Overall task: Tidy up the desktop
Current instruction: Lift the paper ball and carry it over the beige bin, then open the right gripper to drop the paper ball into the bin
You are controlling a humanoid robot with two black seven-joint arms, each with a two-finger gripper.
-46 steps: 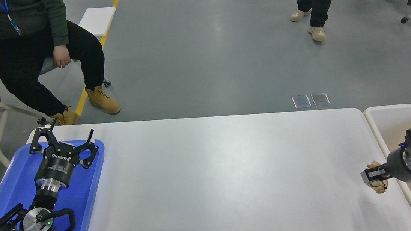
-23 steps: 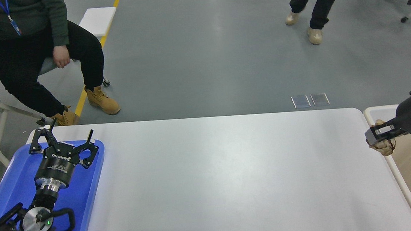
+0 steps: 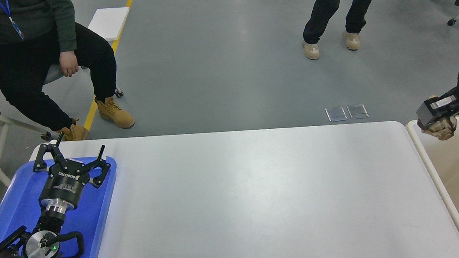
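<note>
Item: worktop (image 3: pixel 253 202), white, smooth, rectangular with rounded corners, filling the lower middle of the view from about 8 o'clock round to 4 o'clock; its visible face carries nothing but a tray (image 3: pixel 14 208), blue plastic, overlapping its corner at 8 o'clock. Handling, by judgement: rigid, heavy, fixed furniture with a slick surface; not a thing to be gripped, only cleared, and small litter would likely slide on it rather than catch. Item: wad (image 3: pixel 440 129), tan, crumpled, paper or a soft scrap by the look, at 3 o'clock, held aloft just over the near rim of the bin (image 3: pixel 426 160), beige with a cream edge, which stands just beside the worktop's right end. Handling, by judgement: very light, soft, crushable, not fragile; any pinch across its bulk should hold, and it ought to drop freely on release. Right pincer (image 3: pixel 437 119): closed upon the wad, which bulges below the fingers. Left pincer (image 3: pixel 70 155): at 9 o'clock above the tray, fingers spread wide, nothing between them. Beyond the worktop, grey floor; a seated person (image 3: pixel 37 55) at 10 o'clock, a standing person (image 3: pixel 339 4) at 1 o'clock, both well apart from it. Status, by judgement: tidying nearly complete; the wad wants carrying slightly further over the bin before letting go.
</note>
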